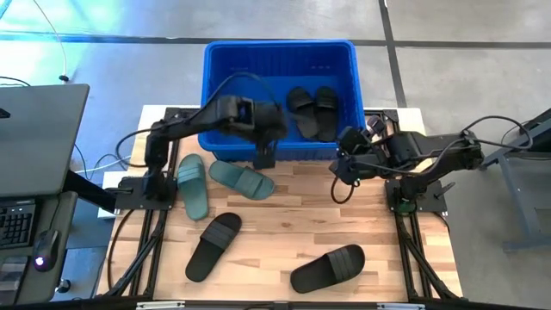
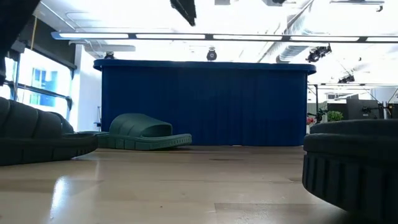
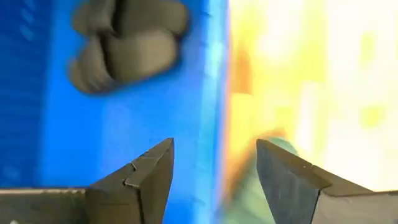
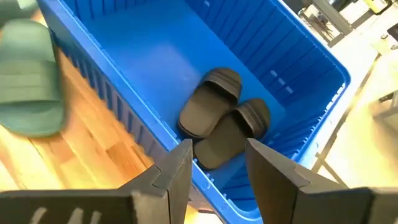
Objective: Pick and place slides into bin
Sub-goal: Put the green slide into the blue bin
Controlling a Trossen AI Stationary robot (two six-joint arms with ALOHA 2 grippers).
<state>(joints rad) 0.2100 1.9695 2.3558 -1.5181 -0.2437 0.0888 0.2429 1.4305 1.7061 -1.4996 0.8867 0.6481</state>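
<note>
The blue bin (image 1: 280, 52) stands at the table's far edge with two black slides (image 1: 312, 110) lying on its floor. My left gripper (image 1: 263, 151) hangs open over the bin's near wall (image 3: 214, 93), holding nothing. My right gripper (image 4: 217, 162), also open with nothing between its fingers, hovers off the bin's near right corner (image 1: 344, 159). On the table rest two green slides (image 1: 191, 185) (image 1: 242, 179), soles down, just in front of the bin. Two more black slides (image 1: 213, 245) (image 1: 327, 267) lie nearer the front edge.
A laptop and keyboard desk (image 1: 34, 172) stands to the table's left. Cables loop around both arm bases (image 1: 142, 185) (image 1: 417, 194). In the low view a black slide (image 2: 354, 162) looms close at the right and a green slide (image 2: 143, 132) lies before the bin (image 2: 205, 102).
</note>
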